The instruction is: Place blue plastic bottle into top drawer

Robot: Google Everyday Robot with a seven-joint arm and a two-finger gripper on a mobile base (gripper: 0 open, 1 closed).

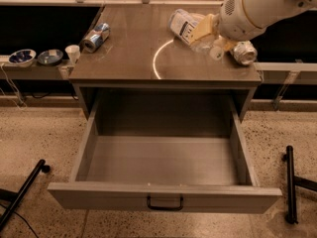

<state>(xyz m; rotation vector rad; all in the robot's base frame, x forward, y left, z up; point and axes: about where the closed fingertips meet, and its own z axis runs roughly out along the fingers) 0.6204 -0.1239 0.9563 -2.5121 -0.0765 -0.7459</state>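
Gripper [202, 32] clamped on blue plastic bottle [183, 24] over tabletop [129, 58]; long axis diagonal, cap lower-right.

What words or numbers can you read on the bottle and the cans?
Nothing here can be read.
Label of the bottle, held tilted by the gripper above the table: dark print, too blurred to read.
The left can: markings too small to read.
The right can: pattern only, unreadable.
The drawer: no writing shows.
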